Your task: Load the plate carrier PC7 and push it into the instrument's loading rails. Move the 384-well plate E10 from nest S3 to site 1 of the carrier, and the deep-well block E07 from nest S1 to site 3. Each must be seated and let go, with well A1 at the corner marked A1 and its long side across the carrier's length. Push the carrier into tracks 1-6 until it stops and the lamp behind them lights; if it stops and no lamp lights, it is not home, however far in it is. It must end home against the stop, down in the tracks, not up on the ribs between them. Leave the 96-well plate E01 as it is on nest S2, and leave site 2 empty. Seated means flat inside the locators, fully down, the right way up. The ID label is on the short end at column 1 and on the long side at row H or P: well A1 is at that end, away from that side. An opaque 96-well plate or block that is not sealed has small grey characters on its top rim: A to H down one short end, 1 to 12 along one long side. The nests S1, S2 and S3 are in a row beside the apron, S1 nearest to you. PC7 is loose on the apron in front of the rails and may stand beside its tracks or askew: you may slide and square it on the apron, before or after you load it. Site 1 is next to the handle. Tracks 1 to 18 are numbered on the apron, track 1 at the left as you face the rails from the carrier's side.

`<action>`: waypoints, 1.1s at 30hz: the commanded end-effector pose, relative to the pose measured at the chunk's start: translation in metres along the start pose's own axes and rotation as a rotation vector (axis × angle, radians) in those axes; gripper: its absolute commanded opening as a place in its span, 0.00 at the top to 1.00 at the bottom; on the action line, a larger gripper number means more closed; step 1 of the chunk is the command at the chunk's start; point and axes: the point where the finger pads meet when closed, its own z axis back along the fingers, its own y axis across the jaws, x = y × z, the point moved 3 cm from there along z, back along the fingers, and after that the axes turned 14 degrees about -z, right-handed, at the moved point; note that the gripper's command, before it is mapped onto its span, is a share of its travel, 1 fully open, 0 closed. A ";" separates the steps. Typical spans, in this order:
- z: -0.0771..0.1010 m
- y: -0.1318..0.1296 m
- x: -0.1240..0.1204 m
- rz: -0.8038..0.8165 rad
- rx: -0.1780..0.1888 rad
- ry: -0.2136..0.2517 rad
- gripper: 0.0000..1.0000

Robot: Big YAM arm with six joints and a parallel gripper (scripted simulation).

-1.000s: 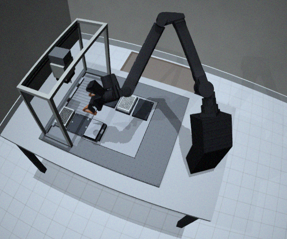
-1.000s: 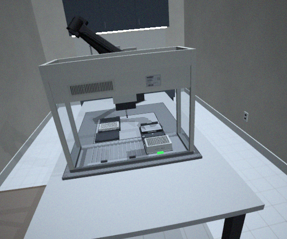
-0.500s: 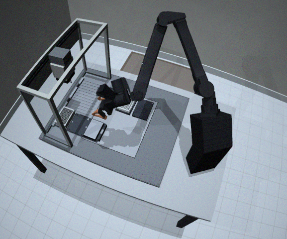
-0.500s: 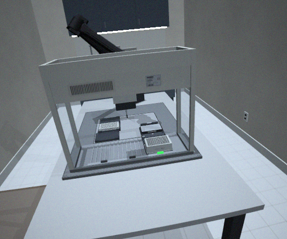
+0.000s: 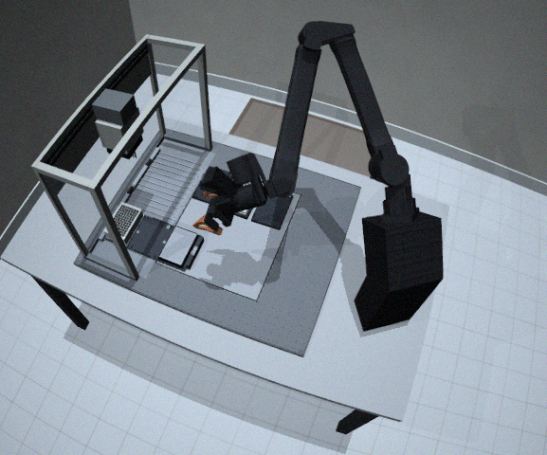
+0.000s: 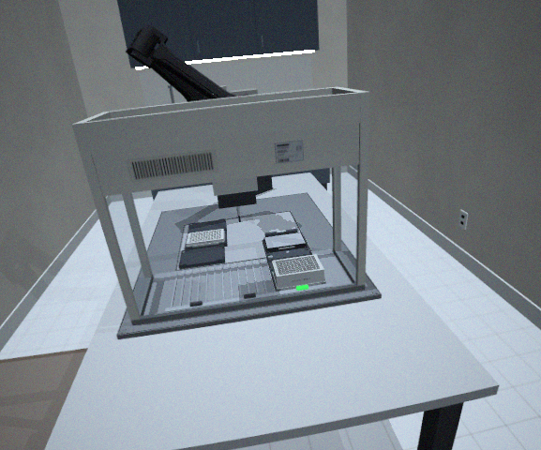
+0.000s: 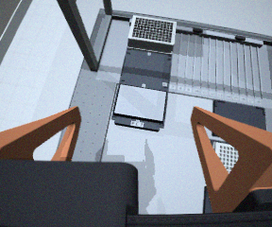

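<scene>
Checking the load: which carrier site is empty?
The middle site, bare and dark, between the deep-well block and the flat 384-well plate.

1. A pale label plate [image 6: 288, 151] on the right of the instrument's grey upper panel [image 6: 221, 140] carries dark print, too small to read.
2. The small label [image 7: 137, 124] on the carrier's near end is blurred; nothing legible.

Matt orange pincer [image 7: 136, 137]; matt grey table [image 5: 312, 362].
</scene>
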 end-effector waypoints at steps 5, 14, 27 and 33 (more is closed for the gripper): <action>-0.021 -0.010 0.013 -0.055 -0.054 0.117 0.00; -0.048 -0.008 -0.018 -0.038 -0.118 0.429 0.00; -0.064 -0.002 -0.021 -0.033 -0.185 0.776 0.00; -0.052 -0.029 -0.026 -0.103 -0.251 0.867 0.00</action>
